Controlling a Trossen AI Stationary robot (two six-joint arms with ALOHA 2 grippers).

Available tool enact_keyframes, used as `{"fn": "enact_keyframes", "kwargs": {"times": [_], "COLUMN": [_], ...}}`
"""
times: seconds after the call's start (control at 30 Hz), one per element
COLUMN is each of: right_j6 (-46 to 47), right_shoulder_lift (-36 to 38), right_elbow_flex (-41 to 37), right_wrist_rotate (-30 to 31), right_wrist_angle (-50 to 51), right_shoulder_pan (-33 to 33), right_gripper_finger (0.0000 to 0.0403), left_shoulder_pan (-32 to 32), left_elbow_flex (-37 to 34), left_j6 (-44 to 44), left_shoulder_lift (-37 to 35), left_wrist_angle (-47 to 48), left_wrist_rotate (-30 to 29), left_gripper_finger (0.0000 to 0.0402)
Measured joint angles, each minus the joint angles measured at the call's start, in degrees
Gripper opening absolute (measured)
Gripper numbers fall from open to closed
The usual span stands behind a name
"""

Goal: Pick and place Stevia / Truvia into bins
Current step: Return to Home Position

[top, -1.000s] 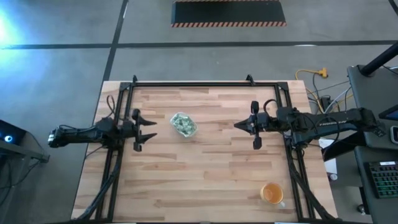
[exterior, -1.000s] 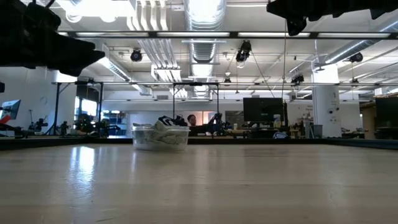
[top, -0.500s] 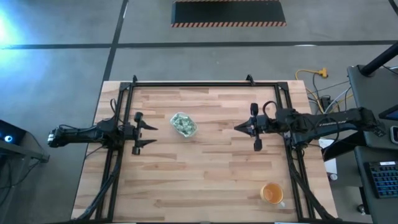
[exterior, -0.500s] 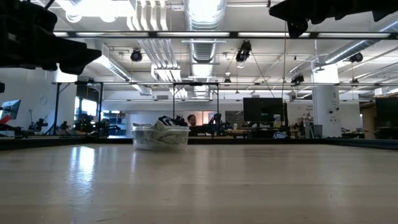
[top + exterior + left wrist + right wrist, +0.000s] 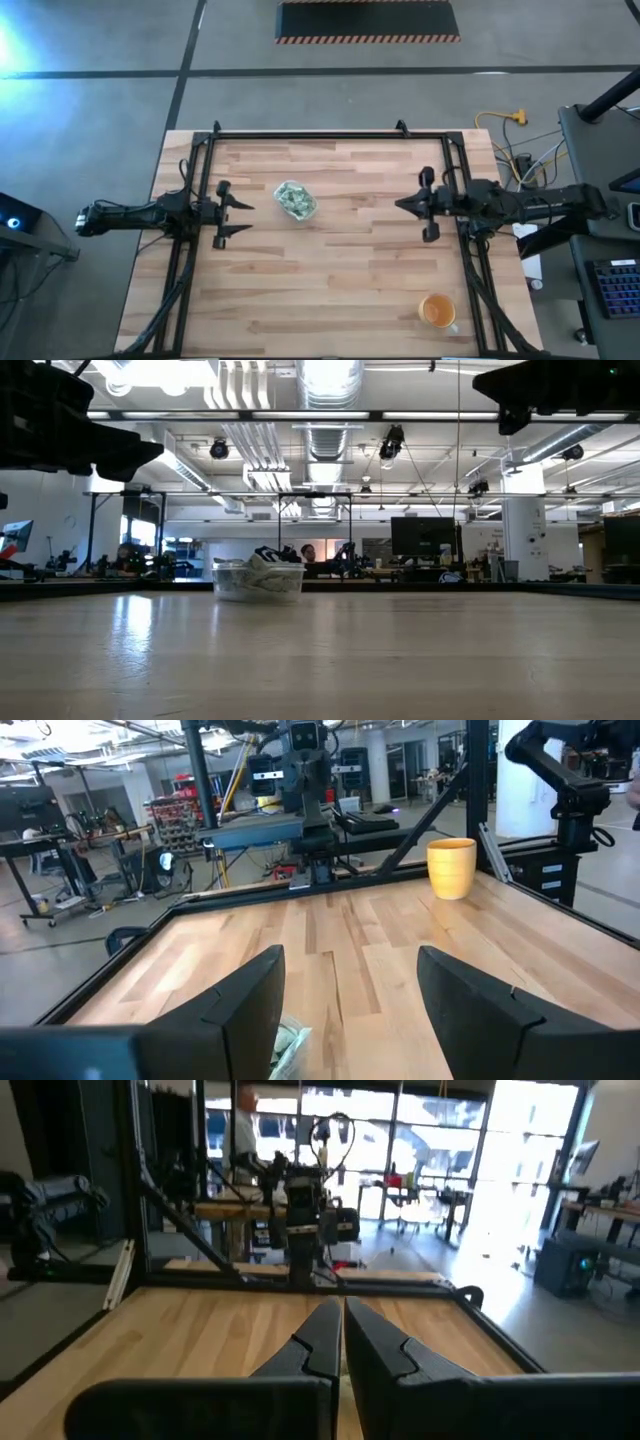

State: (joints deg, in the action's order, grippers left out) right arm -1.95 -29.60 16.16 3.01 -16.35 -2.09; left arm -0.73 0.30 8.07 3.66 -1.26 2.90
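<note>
Bin (image 5: 279, 193) — packets (image 5: 296, 202) in. L gripper (image 5: 238, 214) fingers apart, R gripper (image 5: 401, 205) fingers closed, empty. Step: homing — next, park arms.

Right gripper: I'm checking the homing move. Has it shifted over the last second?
Yes. In the high view the right gripper, shut, has drawn back toward the right edge of the table, farther from the clear bin, which has stayed put.
</note>
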Motion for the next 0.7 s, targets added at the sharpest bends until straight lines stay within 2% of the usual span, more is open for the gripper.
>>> {"fn": "enact_keyframes", "kwargs": {"times": [0.23, 0.37, 0.5, 0.7], "right_j6": [1.8, 3.3, 6.4, 6.4], "right_shoulder_lift": [10.8, 16.0, 20.0, 25.0], "right_elbow_flex": [-8.3, -10.7, -12.5, -14.2], "right_wrist_rotate": [0.5, -0.3, -1.3, -1.1], "right_wrist_angle": [0.2, 0.2, 4.8, 6.2], "right_shoulder_pan": [0.0, 0.0, 0.0, 0.0], "right_gripper_finger": [0.0009, 0.0009, 0.0009, 0.0009], "left_shoulder_pan": [0.0, 0.0, 0.0, 0.0], "left_elbow_flex": [0.0, 0.0, 0.0, 0.0], "left_j6": [0.0, 0.0, 0.1, 0.0], "left_shoulder_lift": [0.0, -0.1, 0.0, 0.0], "left_wrist_angle": [0.0, 0.0, 0.0, 0.0], "left_wrist_rotate": [0.0, -0.1, -0.1, -0.1], "left_gripper_finger": [0.0212, 0.0212, 0.0212, 0.0212]}}
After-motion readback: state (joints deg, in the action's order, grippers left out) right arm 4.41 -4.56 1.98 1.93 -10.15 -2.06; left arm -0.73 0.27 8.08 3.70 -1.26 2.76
